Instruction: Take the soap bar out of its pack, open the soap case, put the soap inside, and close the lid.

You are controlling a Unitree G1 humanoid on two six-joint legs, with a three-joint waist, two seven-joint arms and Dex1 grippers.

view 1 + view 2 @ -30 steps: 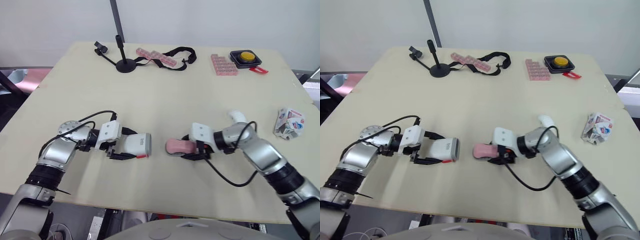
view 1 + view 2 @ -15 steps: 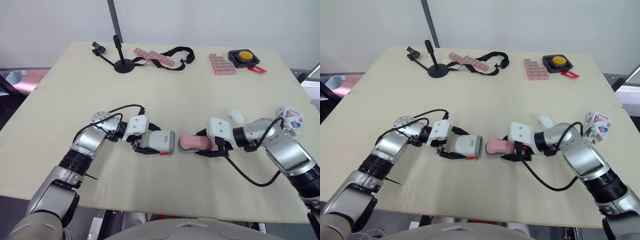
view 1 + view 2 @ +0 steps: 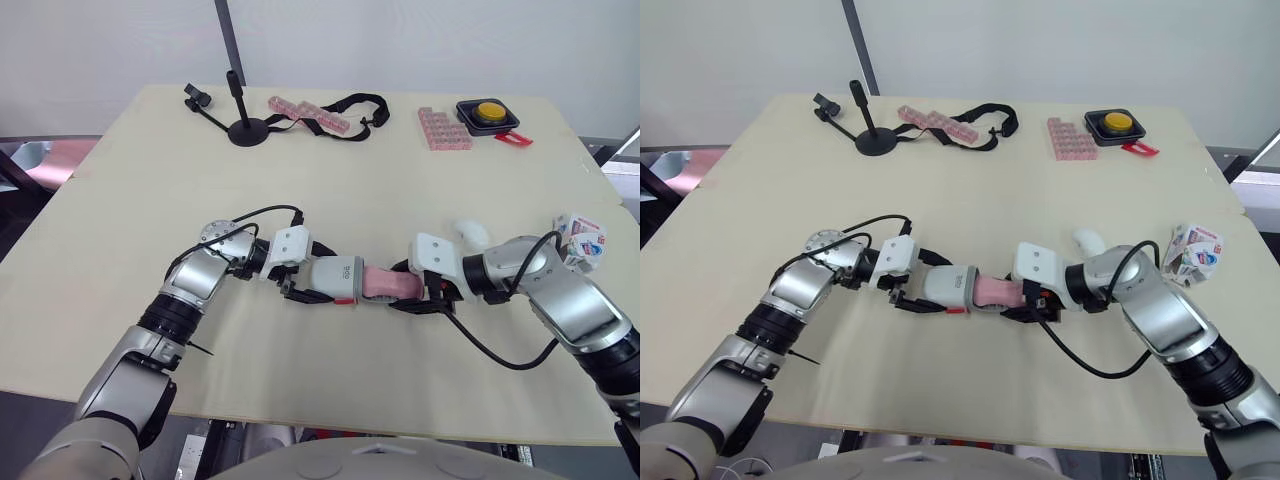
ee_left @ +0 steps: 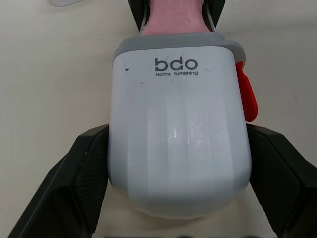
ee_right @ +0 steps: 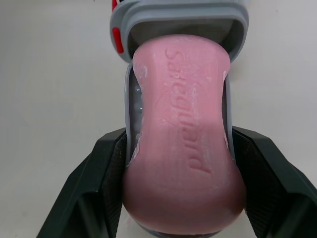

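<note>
The left gripper [image 4: 178, 144] clamps the soap case [image 4: 176, 99] by its sides, a smooth, rounded white plastic shell with a grey rim [image 5: 178, 15] and a red tab [image 4: 246, 91]. The right gripper [image 5: 179, 148] pinches the case's grey tray holding the pink soap bar [image 5: 178, 89], which is waisted, matte and embossed with lettering. The bar's far end sits inside the case's open mouth, low over the pale table [image 3: 330, 180]. The crumpled pack [image 3: 580, 240] lies near the table's right edge.

Soap case [image 4: 178, 124] reads "bdo Home Furnishing"; soap bar [image 5: 183, 144] embossed "Safeguard".
</note>
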